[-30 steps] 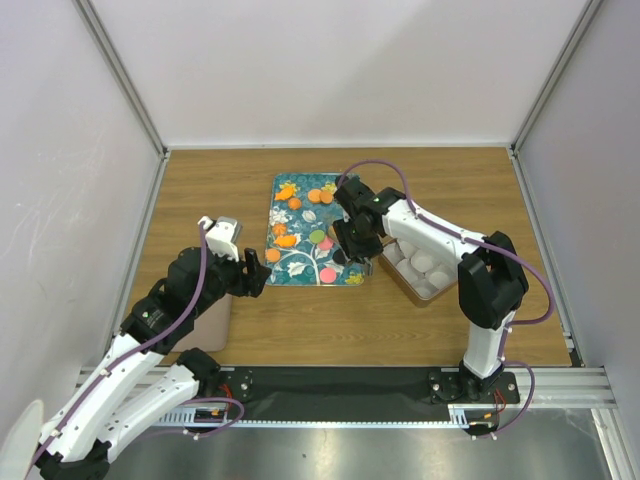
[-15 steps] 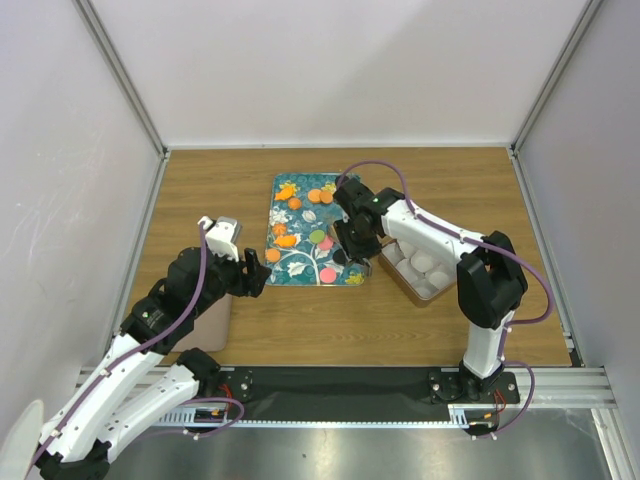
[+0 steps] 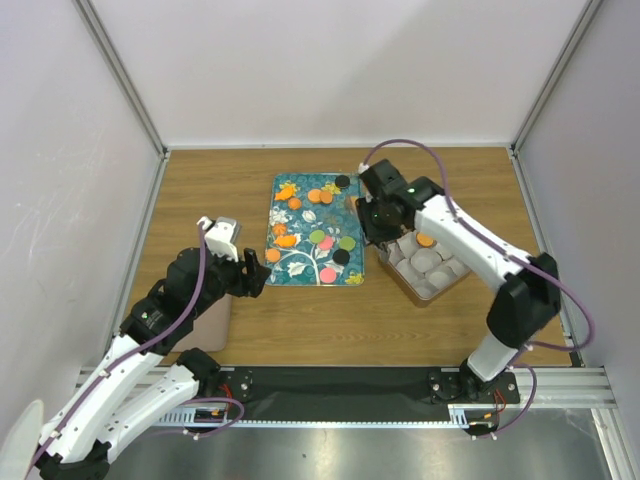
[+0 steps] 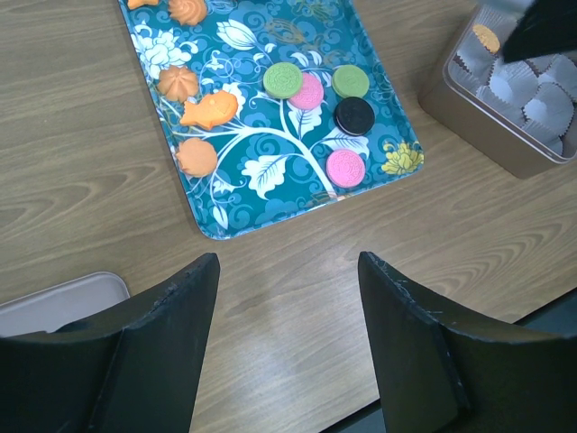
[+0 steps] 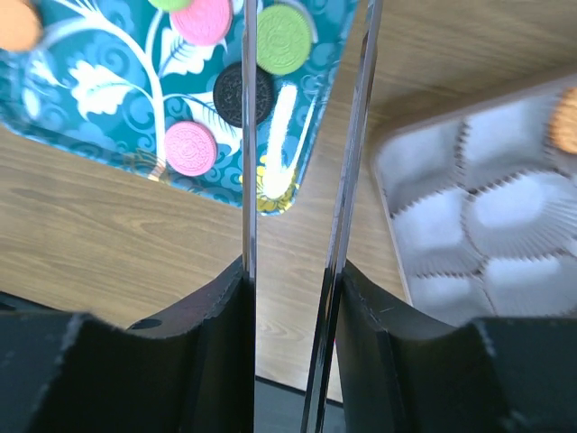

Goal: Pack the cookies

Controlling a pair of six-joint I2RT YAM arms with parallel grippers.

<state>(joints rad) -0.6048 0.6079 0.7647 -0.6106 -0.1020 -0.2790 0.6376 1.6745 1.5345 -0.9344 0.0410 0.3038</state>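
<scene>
The teal tray (image 3: 300, 262) holds several cookies: orange ones (image 3: 315, 196) at the far end, and green (image 3: 317, 237), pink (image 3: 327, 274) and black (image 3: 340, 257) ones near its right side. They also show in the left wrist view, among them a green one (image 4: 283, 79) and a black one (image 4: 354, 115). One orange cookie (image 3: 425, 240) lies in a paper cup of the metal box (image 3: 415, 290). My right gripper (image 3: 374, 216) hangs partly closed, most likely holding something, between the tray's right edge and the box. My left gripper (image 4: 288, 271) is open and empty over the table in front of the tray.
A flat grey lid (image 3: 213, 322) lies at the left, under my left arm. White walls and metal posts close in the table on three sides. The box (image 4: 478, 108) stands right of the tray, with white paper cups (image 5: 505, 203) inside.
My right gripper has risen from the tray's right part and moved up and right towards the box, uncovering a green and a black cookie. The left arm has not moved.
</scene>
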